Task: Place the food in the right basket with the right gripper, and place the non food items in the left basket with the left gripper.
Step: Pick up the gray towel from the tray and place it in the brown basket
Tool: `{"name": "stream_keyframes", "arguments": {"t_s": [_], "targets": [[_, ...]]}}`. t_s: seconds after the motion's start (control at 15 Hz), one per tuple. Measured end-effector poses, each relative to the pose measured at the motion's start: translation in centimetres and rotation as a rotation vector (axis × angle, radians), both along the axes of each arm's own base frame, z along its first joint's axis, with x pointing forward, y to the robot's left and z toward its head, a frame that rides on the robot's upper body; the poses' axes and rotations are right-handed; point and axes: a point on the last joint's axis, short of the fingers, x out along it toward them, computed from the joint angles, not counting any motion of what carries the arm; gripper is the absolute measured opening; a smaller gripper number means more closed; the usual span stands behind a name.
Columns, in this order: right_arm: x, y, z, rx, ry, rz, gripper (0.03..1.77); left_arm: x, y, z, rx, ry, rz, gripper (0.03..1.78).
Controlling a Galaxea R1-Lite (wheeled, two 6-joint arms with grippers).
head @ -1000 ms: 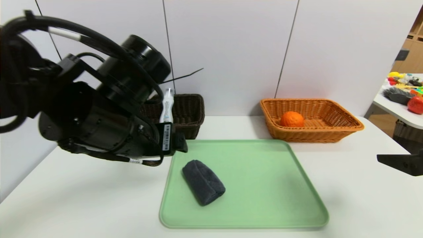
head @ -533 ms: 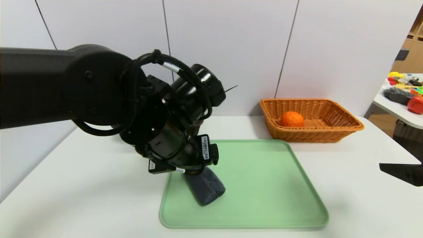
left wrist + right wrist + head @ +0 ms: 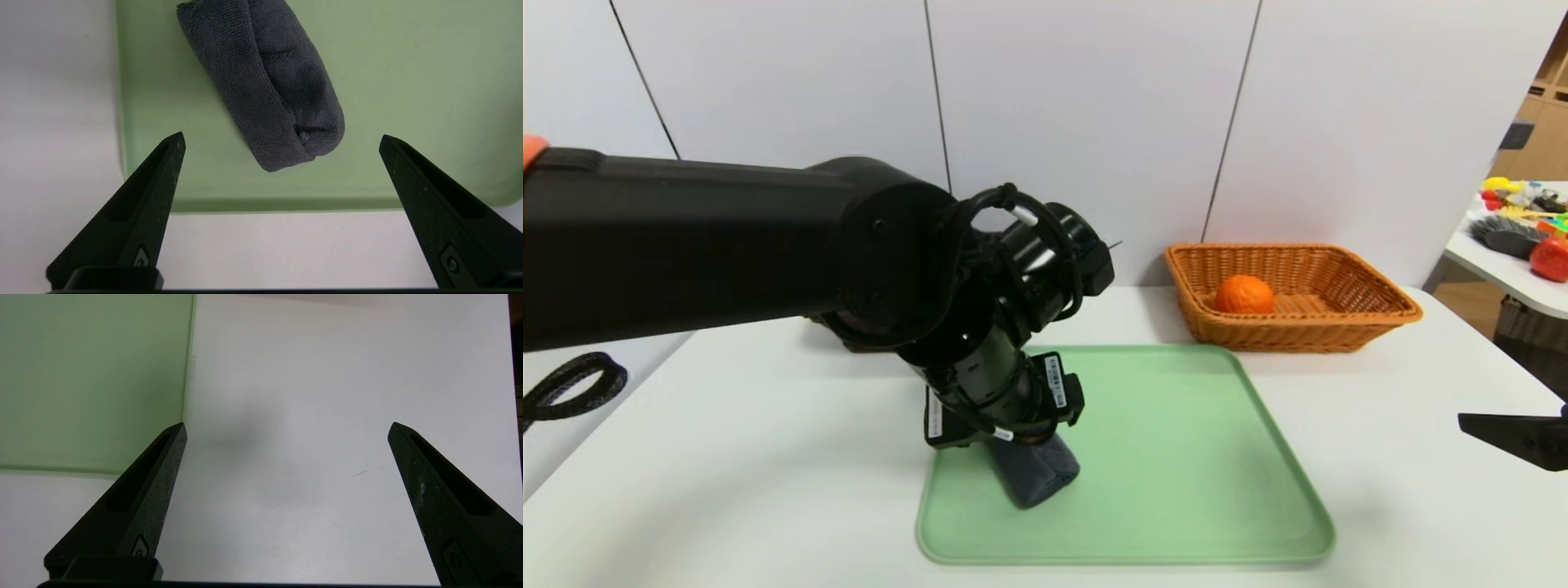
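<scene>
below, on the green tray (image 3: 1176,457), lies the rolled dark grey-blue cloth (image 3: 265,81); over the tray hangs the left gripper (image 3: 282,139), spread wide and gripping nothing. beyond the tray, the orange-tan wicker basket (image 3: 1294,335) holds the orange (image 3: 1245,295). beside the tray, the right gripper (image 3: 288,430) idles, released.

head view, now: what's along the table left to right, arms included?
left gripper's arm → rolled cloth on the green tray → orange in the wicker basket → right gripper's finger
</scene>
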Motion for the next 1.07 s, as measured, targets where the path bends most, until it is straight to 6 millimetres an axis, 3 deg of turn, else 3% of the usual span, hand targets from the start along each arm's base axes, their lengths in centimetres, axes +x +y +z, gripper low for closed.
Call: {"name": "stream_keyframes", "arguments": {"t_s": [0.8,1.07], "targets": [[-0.2,0.0,-0.2,0.0,0.005,0.003,1.7,3.0,-1.0,-4.4,0.032,0.078,0.105,1.69],[-0.4,-0.1,-0.6,0.0,0.017,0.005,1.7,3.7,-1.5,-4.7,0.027,0.076,0.113,1.69]]}}
